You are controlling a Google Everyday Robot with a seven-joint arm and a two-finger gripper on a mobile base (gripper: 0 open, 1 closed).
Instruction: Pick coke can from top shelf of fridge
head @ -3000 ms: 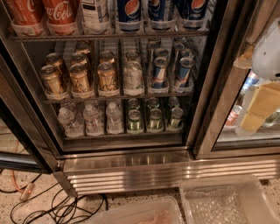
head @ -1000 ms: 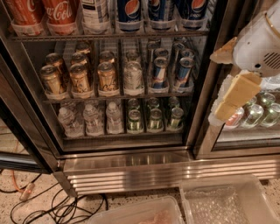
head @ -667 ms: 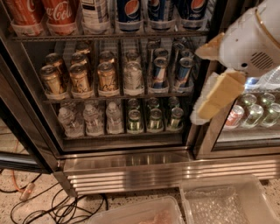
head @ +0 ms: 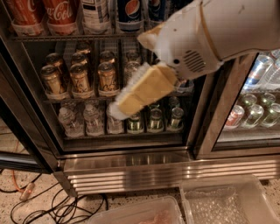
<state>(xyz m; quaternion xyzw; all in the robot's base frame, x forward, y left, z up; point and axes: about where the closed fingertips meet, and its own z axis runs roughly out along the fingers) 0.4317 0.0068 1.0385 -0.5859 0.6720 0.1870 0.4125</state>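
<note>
Fridge (head: 131, 168) seen from above and in front, ribbed steel base down at the floor. Coke cans (head: 59, 15) — two red ones — stand at the left end of the top shelf (head: 87, 37), upright in clear trays with labels forward, so each row feeds toward the front rail. Pepsi cans (head: 130, 12) are further right on the same shelf. End effector (head: 120, 107) hangs in front of the lower racks, angled down-left off the white arm (head: 218, 30), well below and to the right of the Coke. It is wide open; nothing visible in it. Judgement: approach stage, no grasp yet — it must rise and swing left to shelf height. Risk: cans packed close, little room beside the target. Cables (head: 65, 203) trail on the floor by the base.
</note>
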